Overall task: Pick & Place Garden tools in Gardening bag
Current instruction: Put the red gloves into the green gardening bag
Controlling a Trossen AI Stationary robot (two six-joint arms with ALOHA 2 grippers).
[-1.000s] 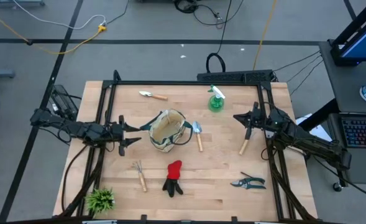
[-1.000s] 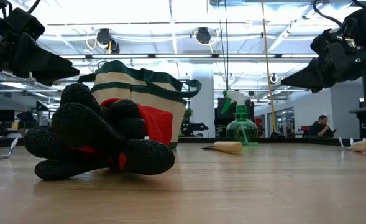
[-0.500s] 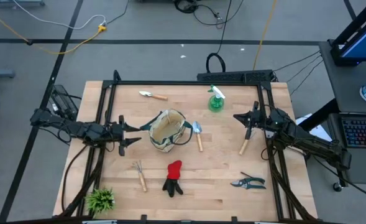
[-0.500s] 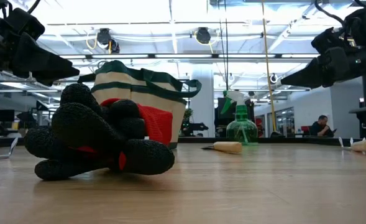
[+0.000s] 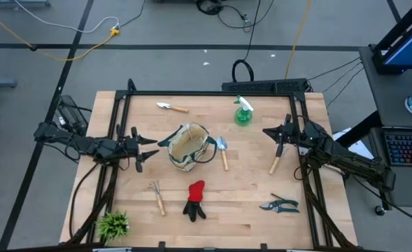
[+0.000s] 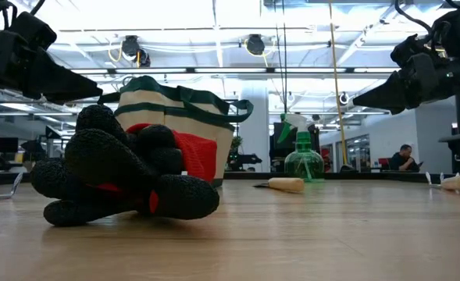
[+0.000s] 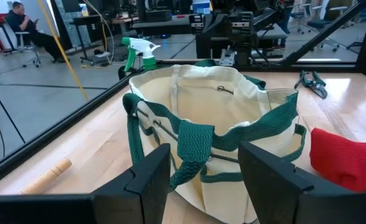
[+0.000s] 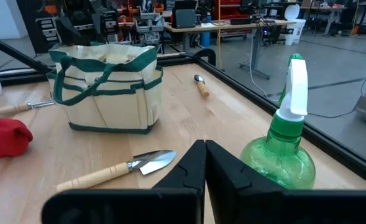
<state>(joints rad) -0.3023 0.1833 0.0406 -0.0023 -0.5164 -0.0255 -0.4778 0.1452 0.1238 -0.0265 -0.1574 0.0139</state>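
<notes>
Since nothing has yet been lifted from the table (image 5: 254,210), every item can be judged where it lies in the high view. Largest is the gardening bag (image 5: 187,146), left of centre, a soft canvas tote whose mouth gapes upward; it is judged limp and light, likely to shift or fold if pushed, so tools should be dropped in from above rather than pressed against its wall. The spray bottle (image 5: 243,113) stands in the upper right of the table; its plastic body is judged smooth and slippery, and the narrow neck beneath the trigger looks the surer hold. The glove (image 5: 194,199), below the bag, is soft and crumpled, best pinched on a raised fold. The pruning shears (image 5: 280,205) lie at lower right, stiff and probably the heaviest piece, to be taken across the closed handles. The four wooden-handled pieces follow: a trowel (image 5: 222,150) just right of the bag, a second trowel (image 5: 172,107) near the upper edge, a small rake (image 5: 157,195) at lower left, and another tool toward the right edge; each is rigid and light, and the round handle is the natural grip.

The left tool (image 5: 144,150) hovers just left of the bag with fingers spread apart and empty. The right tool (image 5: 276,133) hangs right of the spray bottle, fingers pressed together on nothing.
</notes>
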